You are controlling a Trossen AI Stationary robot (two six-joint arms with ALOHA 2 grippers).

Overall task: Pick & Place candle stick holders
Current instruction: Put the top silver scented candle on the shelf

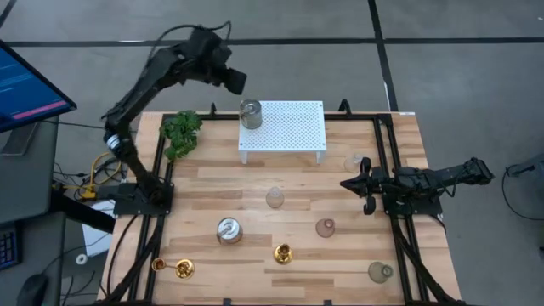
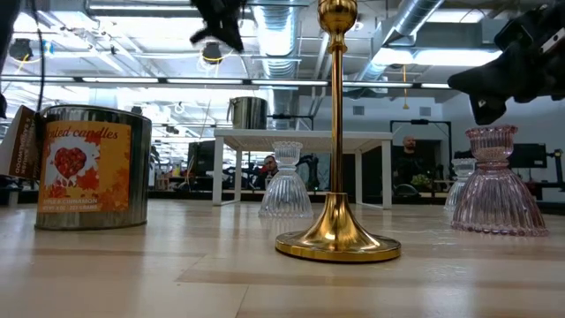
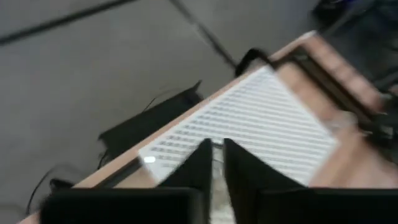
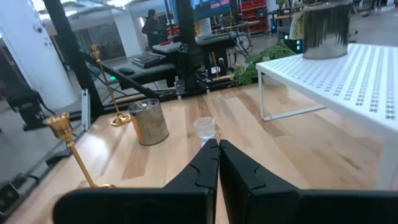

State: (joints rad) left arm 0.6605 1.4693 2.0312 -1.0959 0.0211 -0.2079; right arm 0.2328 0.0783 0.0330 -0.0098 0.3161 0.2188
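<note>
Two gold candle stick holders stand on their round bases near the table's front edge: one at the middle, tall with a thin stem, and one at the front left. My left gripper hangs high over the table's far edge, just beyond a tin can on a white stand. In the left wrist view its fingers are nearly together with nothing between them. My right gripper rests shut and level at the table's right side, holding nothing.
A labelled candle tin stands left of the middle holder. Small glass vases are spread over the middle and front right. A green plant lies at the far left. People stand in the room behind.
</note>
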